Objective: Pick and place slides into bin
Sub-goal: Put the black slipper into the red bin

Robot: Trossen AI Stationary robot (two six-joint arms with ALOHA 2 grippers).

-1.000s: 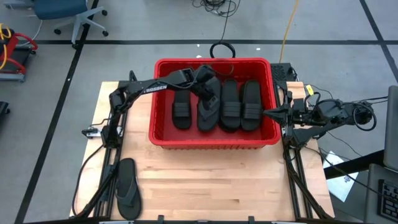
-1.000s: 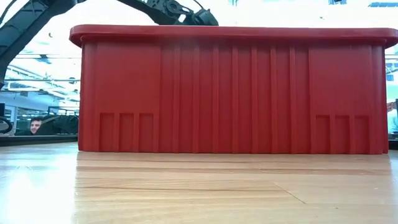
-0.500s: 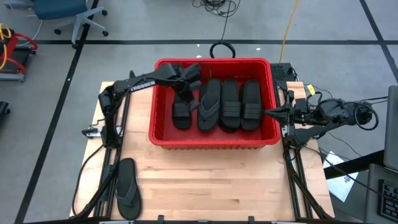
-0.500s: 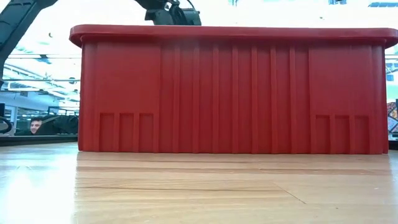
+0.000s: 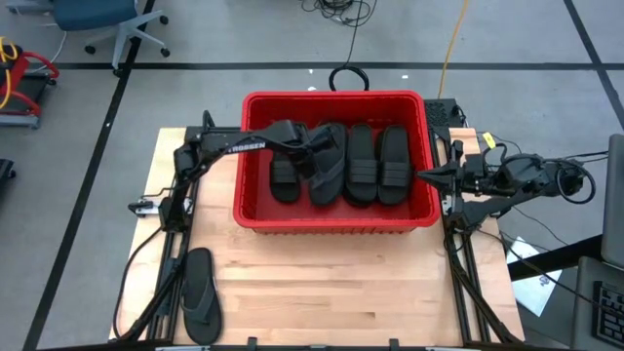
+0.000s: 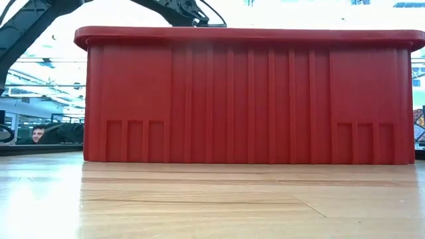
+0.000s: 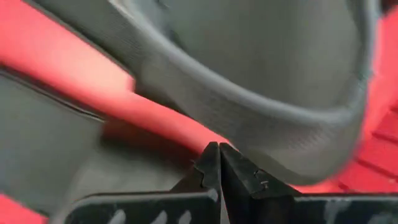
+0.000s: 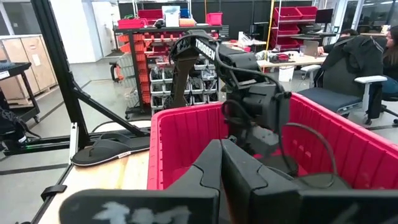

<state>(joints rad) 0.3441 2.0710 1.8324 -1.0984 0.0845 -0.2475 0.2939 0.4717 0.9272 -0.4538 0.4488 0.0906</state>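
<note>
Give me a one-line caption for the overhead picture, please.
Left arm's shut fingers reach into the red bin over four sandals; one flip-flop lies on the table.

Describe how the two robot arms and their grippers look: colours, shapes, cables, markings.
Both arms are black, built of slim jointed links. The left arm carries white TROSSEN lettering along its forearm. The right arm trails loose black cables in loops, with a small yellow tag near its base. The left gripper and the right gripper each have two flat, dark, tapering fingers; the left fingers' inner edges are straight.
</note>
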